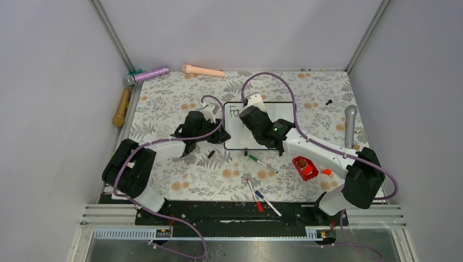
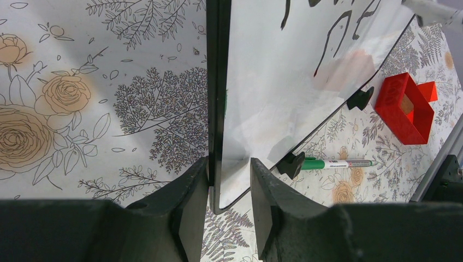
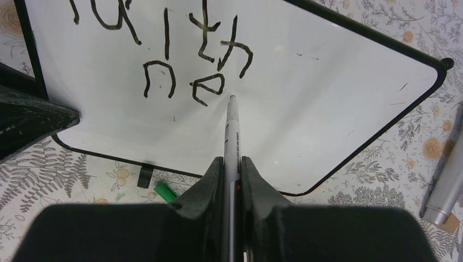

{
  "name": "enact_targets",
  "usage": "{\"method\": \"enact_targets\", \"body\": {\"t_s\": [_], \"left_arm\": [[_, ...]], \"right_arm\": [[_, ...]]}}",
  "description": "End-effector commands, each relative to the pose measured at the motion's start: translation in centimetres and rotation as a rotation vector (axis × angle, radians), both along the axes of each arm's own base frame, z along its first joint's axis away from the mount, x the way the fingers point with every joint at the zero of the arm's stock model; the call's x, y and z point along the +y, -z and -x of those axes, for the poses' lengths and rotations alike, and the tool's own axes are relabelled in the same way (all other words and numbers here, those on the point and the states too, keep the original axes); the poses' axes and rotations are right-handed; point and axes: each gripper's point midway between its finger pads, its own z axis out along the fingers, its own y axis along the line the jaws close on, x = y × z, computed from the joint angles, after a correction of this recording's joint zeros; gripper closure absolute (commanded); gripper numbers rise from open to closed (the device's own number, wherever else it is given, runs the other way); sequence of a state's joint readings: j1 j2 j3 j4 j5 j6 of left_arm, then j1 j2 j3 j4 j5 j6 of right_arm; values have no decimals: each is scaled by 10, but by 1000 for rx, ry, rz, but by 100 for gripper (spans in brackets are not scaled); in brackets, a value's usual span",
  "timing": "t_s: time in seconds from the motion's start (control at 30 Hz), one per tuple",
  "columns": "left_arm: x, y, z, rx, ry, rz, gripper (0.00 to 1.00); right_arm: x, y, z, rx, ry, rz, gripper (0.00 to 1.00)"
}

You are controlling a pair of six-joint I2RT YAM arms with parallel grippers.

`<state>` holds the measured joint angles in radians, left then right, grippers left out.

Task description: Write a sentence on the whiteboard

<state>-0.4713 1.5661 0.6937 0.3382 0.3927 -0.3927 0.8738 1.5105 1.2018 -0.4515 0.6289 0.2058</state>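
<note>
**Floral cloth, whiteboard held, marker tip on the second line**

Grey-and-tan flowered cloth [image 1: 180,180] covers the table, with plain pale walls behind, and we see the whiteboard [image 1: 235,134] lying near the middle of it, between the two arms.

At the board's left edge the left gripper [image 2: 229,166] has one finger on each side of the thin black frame, pinching the whiteboard [image 2: 273,82] so that side sits tilted up off the cloth.

Over the board, the right gripper [image 3: 232,164] has its fingers pressed tight on a white-barrelled marker [image 3: 233,125]. We see its tip touching the white surface just right of the last letter written.

On the board the sentence [image 3: 180,54] is unfinished: the top line ends in "ith", its start cut off in the right wrist view, and below it stand "n" and "e".

Just off the board's near edge lies a green marker [image 2: 336,163]. A red open box [image 2: 407,106] sits near the board's near right corner. A silver microphone [image 1: 350,125] lies well to the board's right.
</note>
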Motion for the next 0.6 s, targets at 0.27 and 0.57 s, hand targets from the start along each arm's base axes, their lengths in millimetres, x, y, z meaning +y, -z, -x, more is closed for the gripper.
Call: {"method": "enact_targets", "body": {"t_s": [0.27, 0.57], "left_arm": [[-10, -32, -7, -95, 32, 66, 67], [-10, -32, -7, -99, 32, 63, 68]], "right_arm": [[5, -16, -23, -58, 41, -23, 100], [-1, -4, -18, -35, 49, -14, 100]]}}
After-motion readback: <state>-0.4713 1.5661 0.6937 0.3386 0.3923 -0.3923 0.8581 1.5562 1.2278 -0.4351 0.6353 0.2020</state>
